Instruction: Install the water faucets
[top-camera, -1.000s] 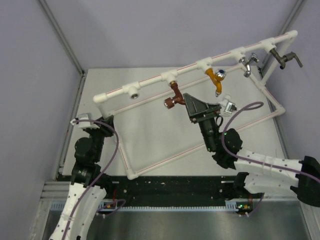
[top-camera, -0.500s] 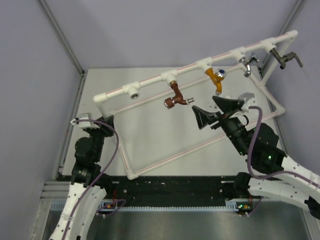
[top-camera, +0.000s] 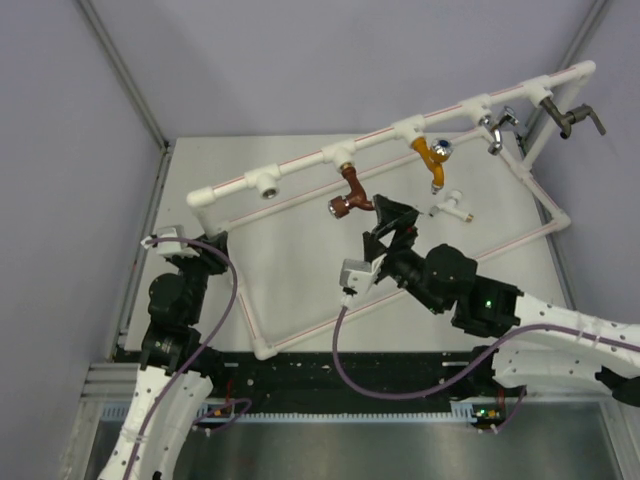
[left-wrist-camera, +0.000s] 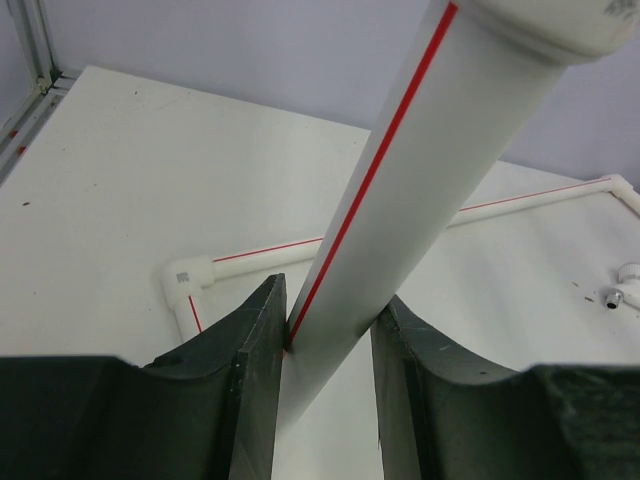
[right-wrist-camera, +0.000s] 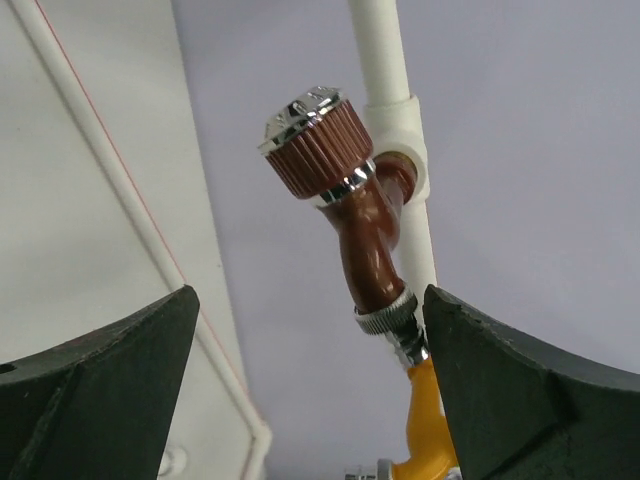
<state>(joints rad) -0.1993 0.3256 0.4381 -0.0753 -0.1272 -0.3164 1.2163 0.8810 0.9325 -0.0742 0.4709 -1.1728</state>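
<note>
The left gripper is staying clamped on a post of the white pipe frame, just as it was 1 second ago. The right gripper was swinging out toward 3 o'clock 0.5 seconds ago and covering the white faucet. It is now pointing toward 11 o'clock with its fingers spread wide. They are flanking the reddish-brown faucet, which is hanging ungripped from a tee on the top rail. The white faucet is lying uncovered on the table at the gripper's 2 o'clock. Farther along the rail, a yellow faucet is hanging.
</note>
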